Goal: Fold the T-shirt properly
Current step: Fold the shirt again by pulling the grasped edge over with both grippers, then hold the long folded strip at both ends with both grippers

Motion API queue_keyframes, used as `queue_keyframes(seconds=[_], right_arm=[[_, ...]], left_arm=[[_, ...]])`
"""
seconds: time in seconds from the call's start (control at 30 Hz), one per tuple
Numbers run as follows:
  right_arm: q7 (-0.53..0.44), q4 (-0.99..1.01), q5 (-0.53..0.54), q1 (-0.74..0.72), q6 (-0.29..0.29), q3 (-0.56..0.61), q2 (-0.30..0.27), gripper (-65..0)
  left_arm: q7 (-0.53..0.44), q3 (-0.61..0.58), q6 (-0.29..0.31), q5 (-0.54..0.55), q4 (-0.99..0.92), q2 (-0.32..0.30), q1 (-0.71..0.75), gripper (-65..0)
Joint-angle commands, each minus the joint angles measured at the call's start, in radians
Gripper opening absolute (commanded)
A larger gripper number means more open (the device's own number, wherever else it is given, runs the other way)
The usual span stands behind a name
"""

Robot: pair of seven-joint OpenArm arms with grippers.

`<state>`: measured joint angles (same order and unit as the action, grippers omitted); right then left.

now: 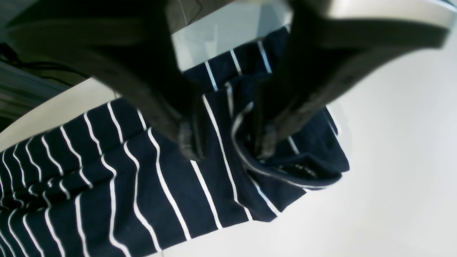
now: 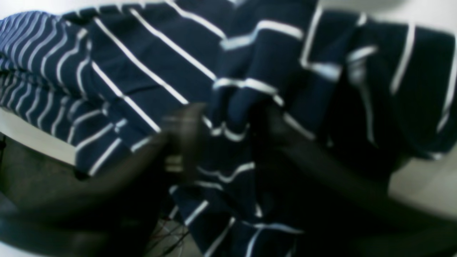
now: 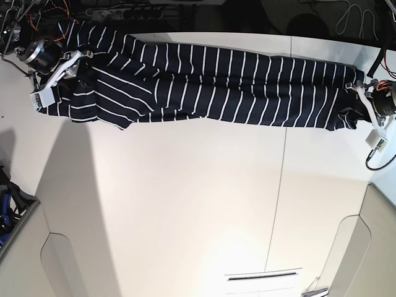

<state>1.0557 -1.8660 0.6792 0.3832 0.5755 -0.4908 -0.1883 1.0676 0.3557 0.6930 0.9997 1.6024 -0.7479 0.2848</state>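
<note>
The T-shirt (image 3: 210,83), dark navy with thin white stripes, lies stretched in a long band across the far side of the white table (image 3: 185,204). At the band's right end in the base view, my left gripper (image 3: 354,102) stands over a bunched hem corner. In the left wrist view the left gripper (image 1: 228,146) has its jaws apart, with a rolled fold of the T-shirt (image 1: 150,185) beside one fingertip (image 1: 266,142). My right gripper (image 3: 69,71) is at the band's left end. In the blurred right wrist view the right gripper (image 2: 228,135) has its jaws spread, with loose folds of the T-shirt (image 2: 150,57) between them.
A white sheet of paper (image 3: 263,281) lies at the table's near edge. Cables and electronics (image 3: 37,15) sit beyond the far left corner. Grey panels (image 3: 365,253) flank the near corners. The shirt's left end hangs close to the table's back edge.
</note>
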Motion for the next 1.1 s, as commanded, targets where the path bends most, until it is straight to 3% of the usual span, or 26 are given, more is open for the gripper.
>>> queue_keyframes(seconds=[0.0,0.1,0.5,0.67,0.8,1.07], right_arm=[[-0.021,-0.019,0.036,-0.005,0.004,-0.010,-0.011,-27.4],[-0.023,-0.043,0.108,-0.006,0.005,-0.053,-0.010,-26.6],[0.001,-0.241,0.107,-0.005,0.004,-0.342,-0.010,-26.6],[0.010,-0.237,0.110,0.047,0.005,-0.346,0.015,-26.7],[-0.015,-0.198,0.105,0.066,0.004,-0.346,0.058,-26.8],[-0.112,0.053,0.053,0.049,0.005,-0.296,0.061,-26.8]], left_arm=[[-0.025,0.013,0.005,0.014,0.012,-0.025,-0.010,-37.8],[-0.036,0.015,0.005,0.014,0.012,-0.026,-0.010,-37.7],[-0.022,0.222,0.005,0.066,0.012,-0.025,-0.010,-36.7],[-0.019,0.279,-0.020,0.066,0.012,-0.025,0.047,-29.0],[-0.020,0.283,-0.019,0.066,0.012,-0.016,0.096,-28.9],[-0.031,0.283,-0.020,0.021,-0.005,0.045,0.120,-28.9]])
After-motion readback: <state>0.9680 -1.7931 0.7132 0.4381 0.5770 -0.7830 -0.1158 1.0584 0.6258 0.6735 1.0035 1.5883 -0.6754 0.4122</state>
